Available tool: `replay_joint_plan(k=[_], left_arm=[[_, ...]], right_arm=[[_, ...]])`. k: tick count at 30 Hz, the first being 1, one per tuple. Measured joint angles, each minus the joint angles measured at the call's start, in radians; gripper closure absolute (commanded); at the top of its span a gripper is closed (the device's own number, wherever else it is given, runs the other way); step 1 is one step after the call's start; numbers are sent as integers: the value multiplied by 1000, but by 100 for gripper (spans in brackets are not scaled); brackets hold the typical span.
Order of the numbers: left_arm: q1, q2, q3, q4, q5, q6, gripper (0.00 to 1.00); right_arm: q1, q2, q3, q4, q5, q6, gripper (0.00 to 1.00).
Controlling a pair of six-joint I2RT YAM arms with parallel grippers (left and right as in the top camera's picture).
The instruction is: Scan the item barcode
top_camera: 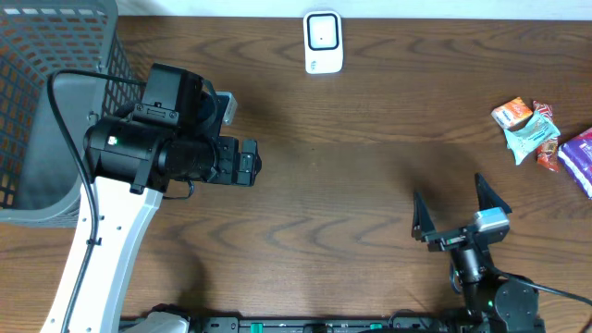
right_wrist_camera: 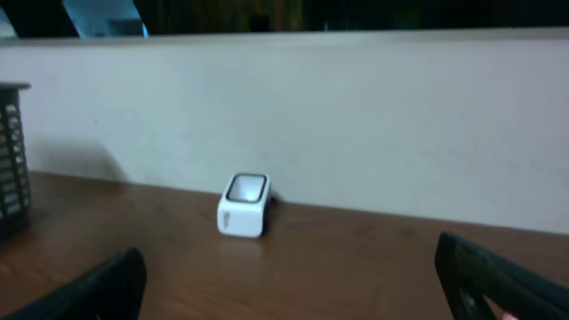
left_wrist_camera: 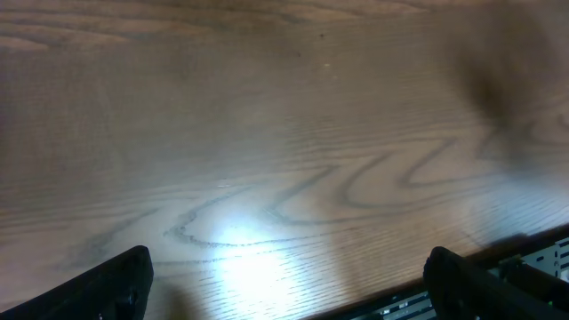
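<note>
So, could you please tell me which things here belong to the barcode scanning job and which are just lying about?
Belongs to the job: white scanner at the far edge; snack packets on the right, likely the items; right gripper and left gripper, both open and empty.
Just lying about: grey mesh basket on the left, with no visible part in scanning.

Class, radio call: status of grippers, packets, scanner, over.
Left gripper open, empty. Right gripper open, empty. Packets untouched, right edge. Nothing blocks scanner.
</note>
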State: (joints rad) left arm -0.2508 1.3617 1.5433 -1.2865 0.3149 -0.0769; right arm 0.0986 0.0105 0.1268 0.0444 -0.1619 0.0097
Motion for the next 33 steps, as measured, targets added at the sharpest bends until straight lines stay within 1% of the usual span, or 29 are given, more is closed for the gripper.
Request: replay_joint_plan(k=[2,7,14,19,33], left_arm=[[0,0,0,0,0,0,2],[0,0,0,0,0,0,2],[0,0,0,0,0,0,2],[0,0,0,0,0,0,2],[0,0,0,0,0,0,2]], right_arm=[[0,0,-41,59,0,0,1],[0,0,-98,132,0,0,1],[0,0,-116,54,9,-3,1],[0,0,-120,-108,37,-4,1],[-11,2,-120,-109,61,-4,1]])
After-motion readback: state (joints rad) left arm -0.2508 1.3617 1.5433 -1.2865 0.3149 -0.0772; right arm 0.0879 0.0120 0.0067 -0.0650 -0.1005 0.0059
